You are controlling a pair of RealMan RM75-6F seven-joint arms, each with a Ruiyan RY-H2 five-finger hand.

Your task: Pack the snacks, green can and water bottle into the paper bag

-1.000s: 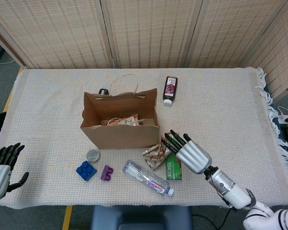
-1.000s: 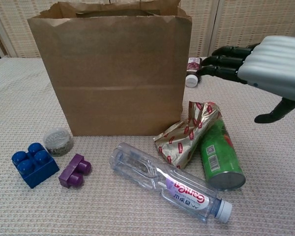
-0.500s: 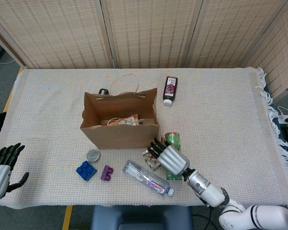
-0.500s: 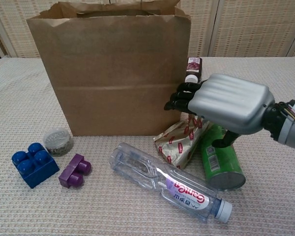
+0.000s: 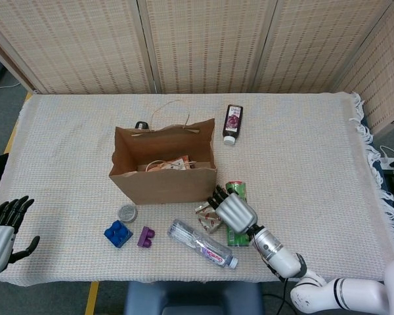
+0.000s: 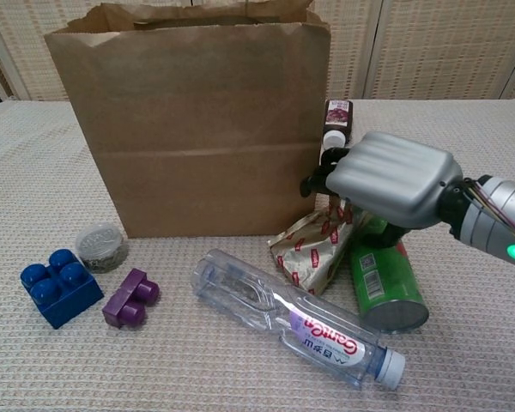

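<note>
Woven cloth is covering the table (image 5: 302,151), where the right hand (image 6: 393,178) is hovering over the snack packet (image 6: 319,245) and green can (image 6: 379,279), at five o'clock of the paper bag (image 5: 163,172); whether its fingers are gripping, I cannot tell. Crinkly foil is likely sliding easily; pinching its middle seems best. Beside them, the water bottle (image 6: 283,314) is crowding the approach. Far off at eight o'clock, the left hand (image 5: 1,230) is resting open.
</note>
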